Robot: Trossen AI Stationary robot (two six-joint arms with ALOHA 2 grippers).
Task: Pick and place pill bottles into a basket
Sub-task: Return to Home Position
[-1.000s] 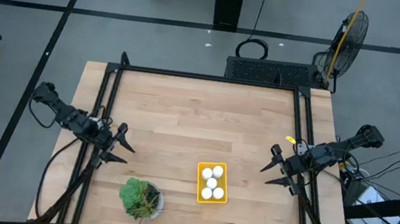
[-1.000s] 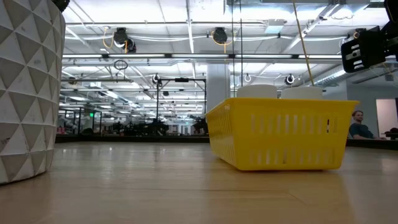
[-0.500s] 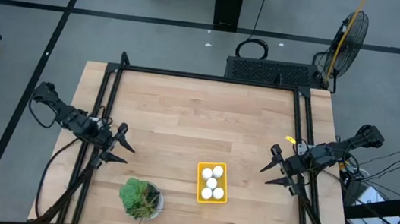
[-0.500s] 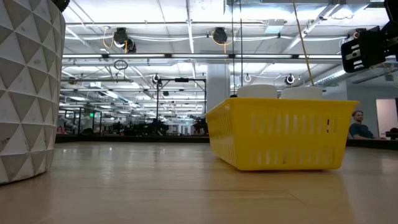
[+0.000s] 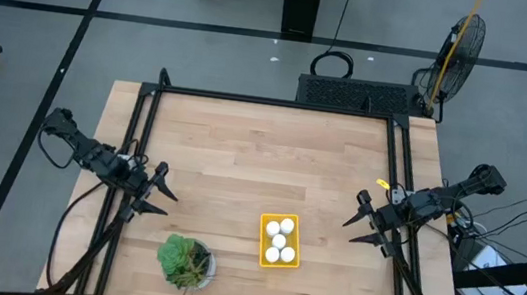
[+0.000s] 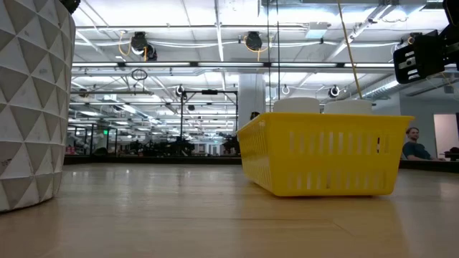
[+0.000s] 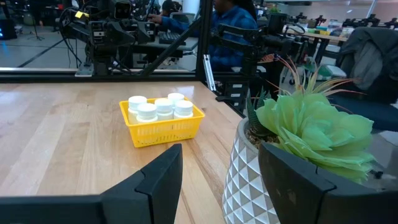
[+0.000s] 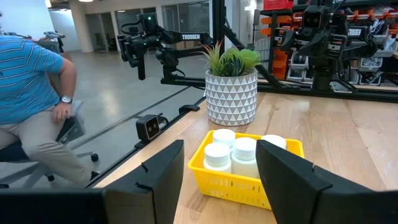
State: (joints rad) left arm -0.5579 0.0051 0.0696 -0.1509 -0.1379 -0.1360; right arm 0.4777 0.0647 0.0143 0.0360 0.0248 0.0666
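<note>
The yellow basket (image 5: 279, 240) stands on the table near its front edge, right of centre. Several white pill bottles (image 5: 279, 240) stand upright inside it, packed close; they also show in the left wrist view (image 7: 158, 109) and the right wrist view (image 8: 233, 153). My left gripper (image 5: 163, 196) is open and empty at the table's left side. My right gripper (image 5: 354, 220) is open and empty at the table's right side. Both are well apart from the basket.
A green potted plant (image 5: 185, 260) in a white patterned pot stands near the front edge, left of the basket. A black frame (image 5: 274, 102) runs along the table's far and side edges. A person in blue sits beyond the table (image 8: 31, 112).
</note>
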